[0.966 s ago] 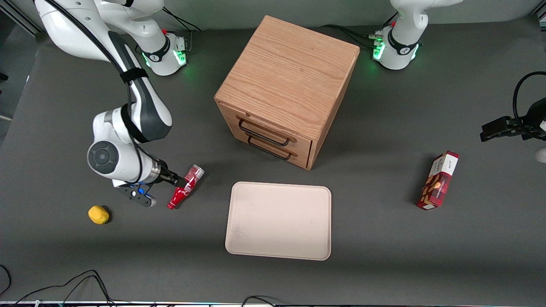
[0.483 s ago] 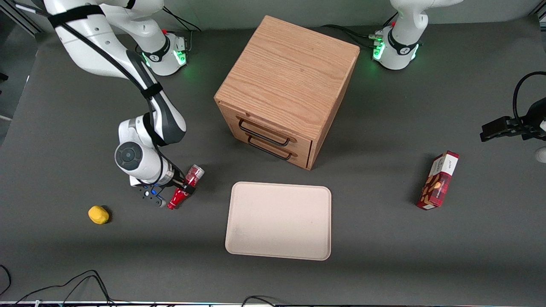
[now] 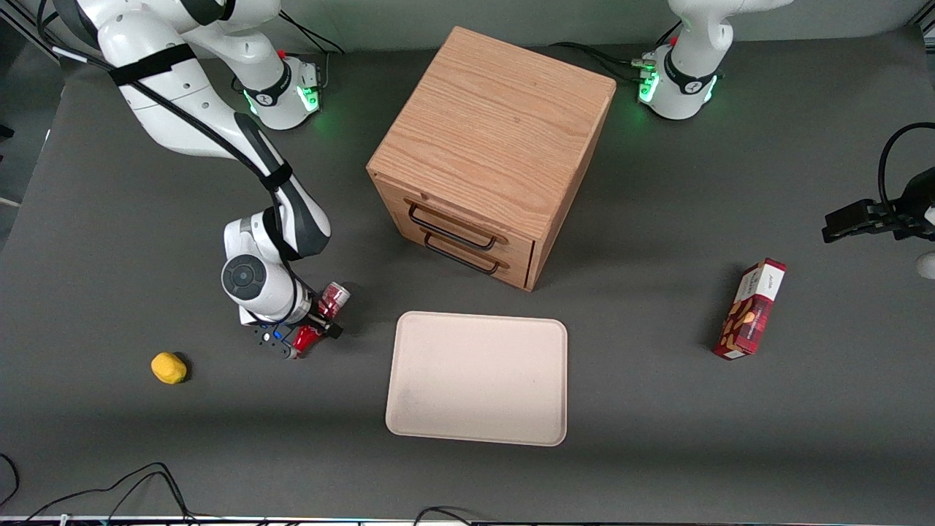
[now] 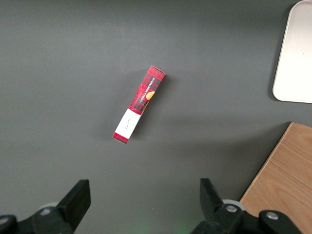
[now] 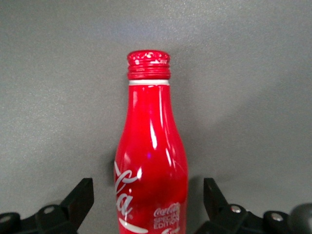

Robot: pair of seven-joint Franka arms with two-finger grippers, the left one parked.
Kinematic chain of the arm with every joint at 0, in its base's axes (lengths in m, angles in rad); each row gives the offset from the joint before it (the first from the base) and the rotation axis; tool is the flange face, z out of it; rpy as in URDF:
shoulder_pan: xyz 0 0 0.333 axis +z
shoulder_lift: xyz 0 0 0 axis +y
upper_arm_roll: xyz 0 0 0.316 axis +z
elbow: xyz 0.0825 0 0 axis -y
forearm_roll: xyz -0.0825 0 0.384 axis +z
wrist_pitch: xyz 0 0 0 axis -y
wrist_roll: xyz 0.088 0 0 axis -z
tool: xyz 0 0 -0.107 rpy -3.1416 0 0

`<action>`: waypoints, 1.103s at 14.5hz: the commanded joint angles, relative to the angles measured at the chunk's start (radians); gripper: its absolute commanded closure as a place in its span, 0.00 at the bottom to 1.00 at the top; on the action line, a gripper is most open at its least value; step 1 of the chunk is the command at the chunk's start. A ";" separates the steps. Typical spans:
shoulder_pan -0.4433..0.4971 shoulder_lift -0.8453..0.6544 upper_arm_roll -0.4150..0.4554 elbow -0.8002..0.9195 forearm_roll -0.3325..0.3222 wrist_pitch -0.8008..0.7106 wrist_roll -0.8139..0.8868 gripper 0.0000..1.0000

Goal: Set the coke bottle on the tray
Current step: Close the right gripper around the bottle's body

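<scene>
My hand [image 3: 313, 330] is low over the bottle [image 3: 323, 314], which lies on the dark counter [image 3: 657, 409] near the tray [image 3: 478, 380] but off it, toward my end. My fingers [image 5: 78, 200] stand wide on either side of its red body, not touching. A yellow lump [image 3: 169, 367] sits nearby.

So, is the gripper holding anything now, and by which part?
Nothing yet: the gripper straddles the body of the slim red coke bottle, jaws open, not touching it.

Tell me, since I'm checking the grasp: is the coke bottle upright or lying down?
Lying down: the coke bottle rests on the table, lengthwise between the gripper's open jaws.
</scene>
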 commanded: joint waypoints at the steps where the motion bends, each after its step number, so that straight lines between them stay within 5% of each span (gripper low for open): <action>1: 0.005 0.001 0.000 0.010 -0.025 0.007 0.037 0.00; 7: 0.005 0.001 0.000 0.010 -0.025 0.007 0.037 0.01; 10: 0.003 -0.001 0.000 0.009 -0.025 0.006 0.037 0.12; 11: 0.003 -0.001 0.000 0.009 -0.026 0.006 0.037 0.32; 12: 0.005 -0.002 0.000 0.009 -0.026 0.006 0.039 0.71; 13: 0.005 -0.004 0.000 0.007 -0.029 0.006 0.039 1.00; 16: 0.005 -0.005 0.000 0.007 -0.032 0.006 0.039 1.00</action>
